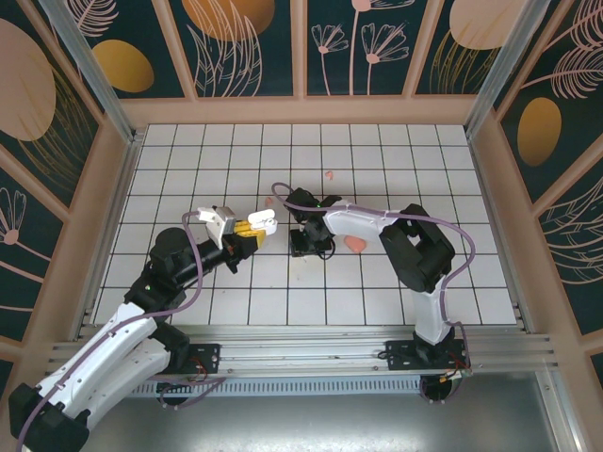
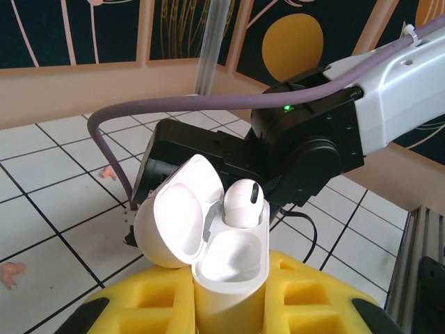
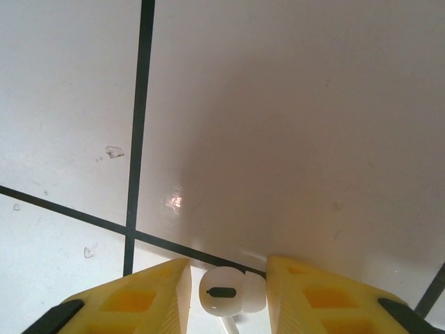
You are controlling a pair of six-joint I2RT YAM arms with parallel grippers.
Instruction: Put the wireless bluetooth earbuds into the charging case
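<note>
My left gripper (image 2: 229, 300) is shut on a white charging case (image 2: 233, 264), held upright with its lid (image 2: 174, 223) swung open. One white earbud (image 2: 243, 202) sits in the far socket; the near socket is hollow. From above, this case (image 1: 263, 219) hangs left of centre. My right gripper (image 3: 228, 287) is down at the tiled table, its yellow fingers (image 3: 149, 296) on either side of a second white earbud (image 3: 224, 292). The right finger touches it and a thin gap shows on the left. Two salmon-pink earbuds (image 1: 329, 174) (image 1: 269, 201) lie on the tiles farther back.
A salmon-pink rounded case (image 1: 355, 244) lies just right of the right gripper (image 1: 309, 240). The right arm's black wrist (image 2: 306, 146) stands close behind the held case. Wooden walls (image 1: 301, 108) ring the white grid table (image 1: 424, 169).
</note>
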